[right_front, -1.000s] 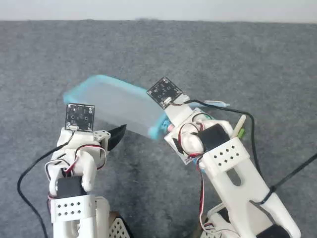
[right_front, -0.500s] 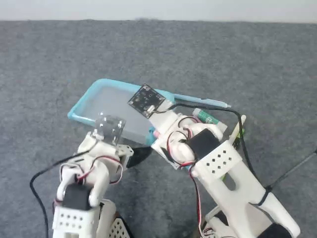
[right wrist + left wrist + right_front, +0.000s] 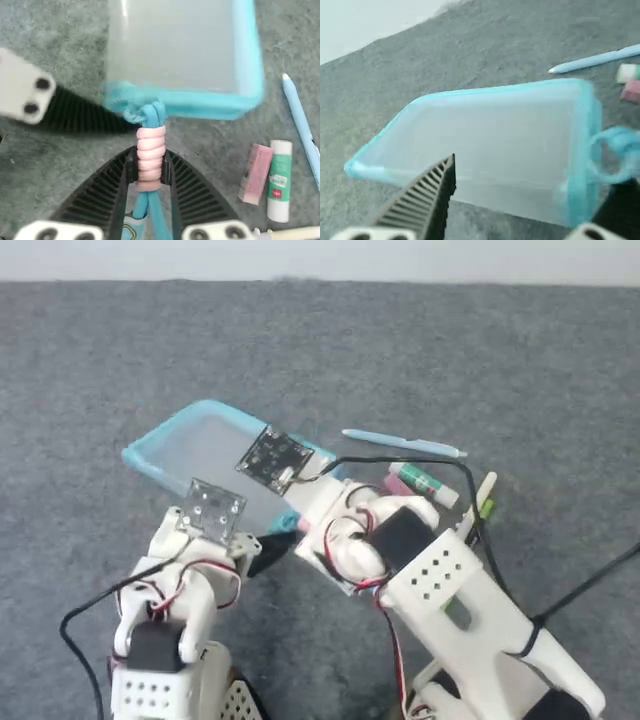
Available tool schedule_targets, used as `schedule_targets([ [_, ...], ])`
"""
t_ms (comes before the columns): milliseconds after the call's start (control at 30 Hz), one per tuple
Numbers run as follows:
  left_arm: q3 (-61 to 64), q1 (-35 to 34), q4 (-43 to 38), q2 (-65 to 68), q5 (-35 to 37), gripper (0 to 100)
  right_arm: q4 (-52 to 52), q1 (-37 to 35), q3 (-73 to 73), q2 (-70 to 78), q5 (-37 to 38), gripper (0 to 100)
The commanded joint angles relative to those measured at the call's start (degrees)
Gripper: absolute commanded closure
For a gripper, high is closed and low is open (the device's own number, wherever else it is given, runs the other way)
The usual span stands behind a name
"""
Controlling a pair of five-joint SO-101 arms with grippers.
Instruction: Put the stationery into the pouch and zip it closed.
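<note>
Fingers of the right gripper (image 3: 149, 162) clamp the pink pull (image 3: 150, 147) of the blue pouch (image 3: 195, 445), lying left of centre; the left gripper (image 3: 535, 177), fingers spread, hovers at its near edge. Bracing that edge should help the zip run. Pen (image 3: 400, 443), glue stick (image 3: 425, 483) and eraser (image 3: 255, 174) lie at right; grey surface (image 3: 450, 350) stretches beyond.

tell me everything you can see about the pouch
The pouch is a flat, rectangular case of translucent, frosted plastic-like material with light blue edging. Nothing shows through its walls, so it looks empty; whether the zip is open I cannot tell. It sits over the grey carpet in front of the two arms. A blue cord leaves one short end, bound with a pink wrap, and the right gripper is shut on that wrap. The open left gripper hangs by its long edge.
</note>
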Motion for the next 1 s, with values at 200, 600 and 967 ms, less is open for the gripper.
schedule_targets([
  [200, -2.33, -7.21, -12.66, 17.05, -1.49, 56, 0.40, 9.71, -2.64, -1.10, 3.87, 99.2],
  [600, -3.56, -8.18, -12.84, 19.16, -0.62, 56, -3.03, 16.84, 2.55, -1.10, 6.33, 99.2],
  [967, -3.65, -11.43, -13.89, 19.52, 0.09, 56, -3.56, 17.19, 4.31, -1.10, 7.21, 99.2],
])
